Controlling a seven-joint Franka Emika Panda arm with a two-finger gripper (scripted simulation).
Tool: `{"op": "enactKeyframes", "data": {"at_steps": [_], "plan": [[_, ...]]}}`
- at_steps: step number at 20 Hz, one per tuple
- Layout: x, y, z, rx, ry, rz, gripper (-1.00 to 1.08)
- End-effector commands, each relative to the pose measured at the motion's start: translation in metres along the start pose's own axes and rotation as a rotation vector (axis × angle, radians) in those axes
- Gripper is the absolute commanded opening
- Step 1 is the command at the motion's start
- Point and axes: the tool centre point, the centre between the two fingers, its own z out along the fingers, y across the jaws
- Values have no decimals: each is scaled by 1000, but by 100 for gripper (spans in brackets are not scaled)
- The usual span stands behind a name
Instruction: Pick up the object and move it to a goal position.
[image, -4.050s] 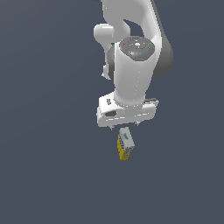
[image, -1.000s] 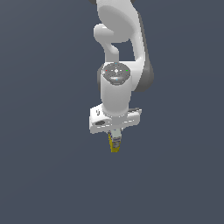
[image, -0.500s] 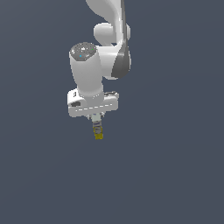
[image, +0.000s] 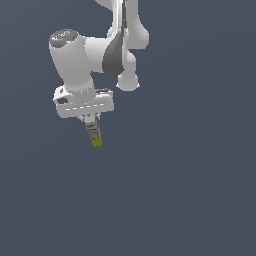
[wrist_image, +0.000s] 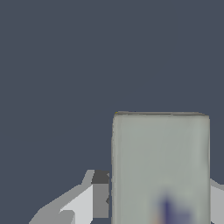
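Jaws of the gripper (image: 93, 129), on the exterior view's left, are clenched on the box (image: 94, 136), which hangs in the air straight below them. Its long axis runs on from the fingers, tipped slightly toward the exterior view's right, yellow end lowest. In the wrist view its grey-white face (wrist_image: 160, 166) takes up the lower right; the goal seems out of sight.

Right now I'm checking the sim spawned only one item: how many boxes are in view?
1. The box hangs clamped in the gripper below the arm, toward the exterior view's left; the wrist view shows its grey-white face. No others show.
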Motion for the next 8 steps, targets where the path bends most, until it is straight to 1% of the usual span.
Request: {"op": "enactKeyframes", "data": {"at_steps": [1,4,8], "plan": [[-12,11,-4,0,0,-2,-100],[-21,20,-8,0,0,-2,-100],[-24,25,-9,-1,0,-2,-100]]}}
